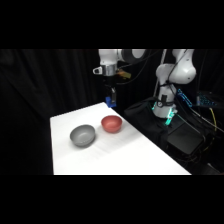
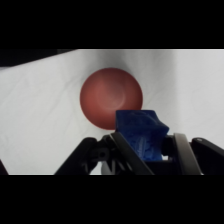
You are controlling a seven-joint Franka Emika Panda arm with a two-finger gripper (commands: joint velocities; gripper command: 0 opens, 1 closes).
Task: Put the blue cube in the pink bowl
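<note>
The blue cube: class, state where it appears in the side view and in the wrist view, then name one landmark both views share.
Side view: the blue cube hangs in the end effector above the table's far edge, up and behind the pink bowl.
Wrist view: the blue cube sits low and right of centre, between the fingers, overlapping the bowl's lower right rim.
Shared landmark: the pink bowl.

Open air is lying between the end effector [image 1: 111, 102] carrying the blue cube [image 2: 140, 134] and the pink bowl [image 1: 111, 124], its mouth standing unobstructed; the grey bowl [image 1: 82, 135] is sitting just beside it, crowding that side of the table [image 1: 125, 160]
</note>
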